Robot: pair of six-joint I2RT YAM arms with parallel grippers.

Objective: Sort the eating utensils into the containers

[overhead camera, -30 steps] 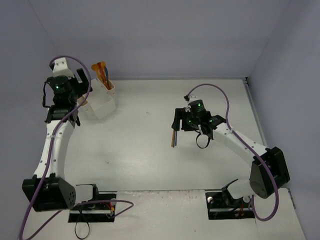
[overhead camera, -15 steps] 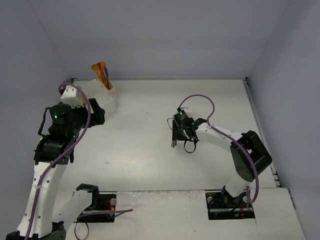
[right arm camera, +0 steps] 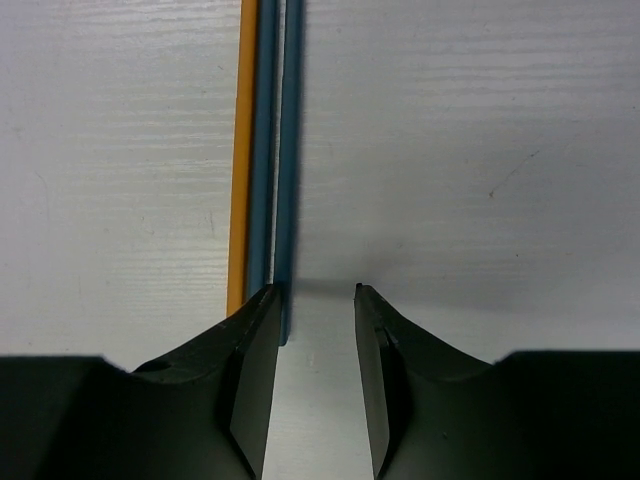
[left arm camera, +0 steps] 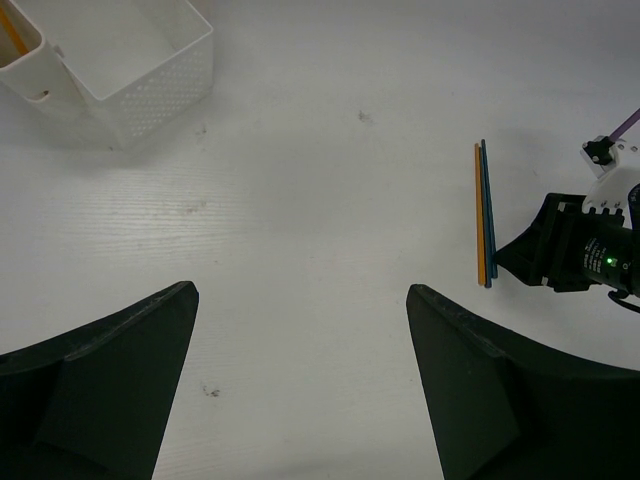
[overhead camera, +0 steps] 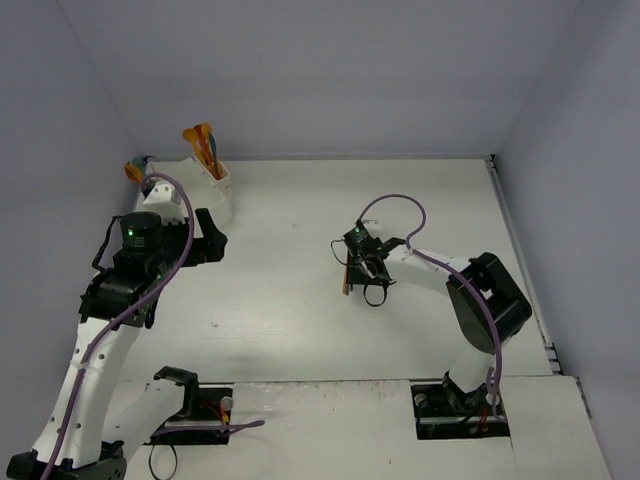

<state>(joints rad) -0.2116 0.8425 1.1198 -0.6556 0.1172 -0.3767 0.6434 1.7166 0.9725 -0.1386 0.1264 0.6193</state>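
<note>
Your plastic utensils point(right arm camera: 265, 150) lie side by side on the table point(right arm camera: 450, 150), orange beside blue. They look light, stiff and slick, so pinch across both handles. The right gripper point(right arm camera: 315, 300) sits low at their near ends with its jaws narrow and empty, and the bundle lies just left of the gap. The left gripper point(left arm camera: 300, 290) hovers spread wide between them and the white bins point(left arm camera: 150, 95).

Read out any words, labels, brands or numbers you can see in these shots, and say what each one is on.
No readable text in any view.
The white containers, the utensils and the table carry no print.
The left arm and right arm show only green lights, no legible lettering.
</note>
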